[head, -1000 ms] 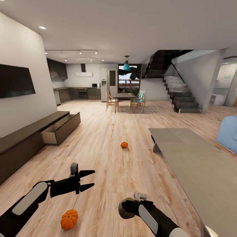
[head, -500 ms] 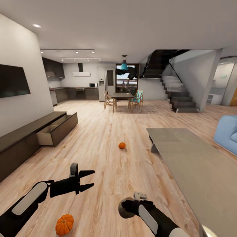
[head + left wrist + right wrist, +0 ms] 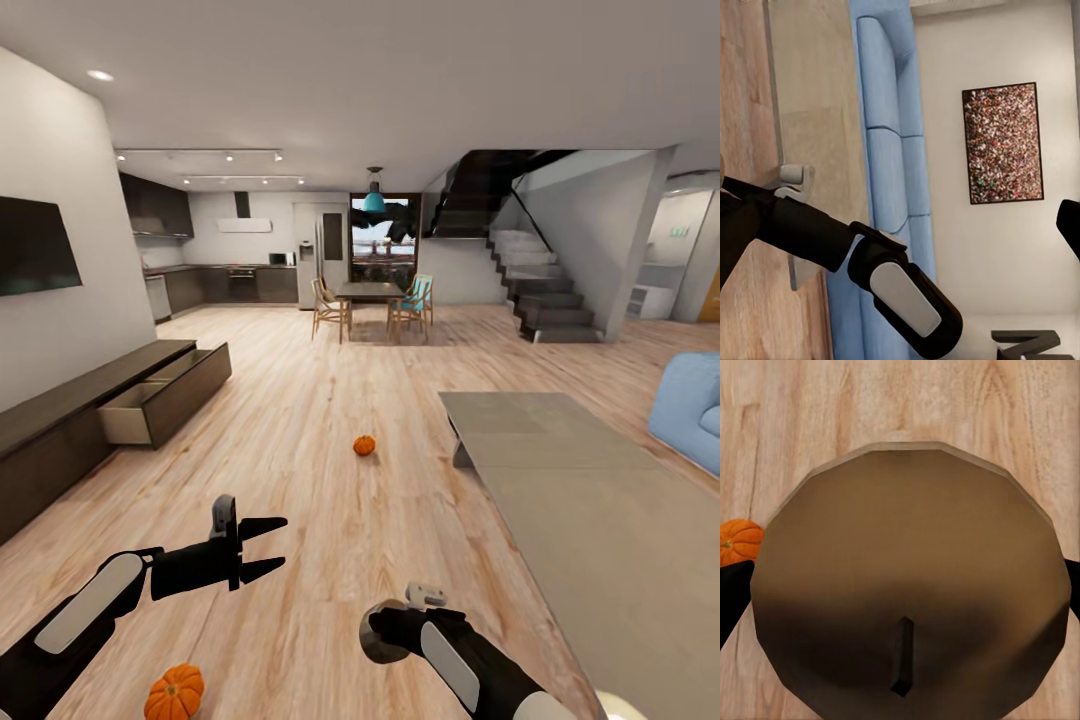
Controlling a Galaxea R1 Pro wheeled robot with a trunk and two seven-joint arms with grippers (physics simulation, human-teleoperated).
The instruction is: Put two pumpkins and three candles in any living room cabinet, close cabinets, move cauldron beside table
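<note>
The wooden floor [image 3: 300, 420] carries everything, with the low worktop [image 3: 600, 520] as landmark. One pumpkin [image 3: 364, 445] lies on the boards just off the worktop's far corner, apart from it, on the side facing the cabinet [image 3: 90, 420], which stands along the wall well across the floor with one drawer [image 3: 160, 400] pulled open. A second pumpkin [image 3: 174, 693] lies on the boards much nearer the robot, well apart from the worktop.

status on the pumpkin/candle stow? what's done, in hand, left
Done: one cabinet drawer is open. In hand: right gripper holds a candle; left gripper is open. Left: both pumpkins lie on the floor, near and far; drawer unclosed.
</note>
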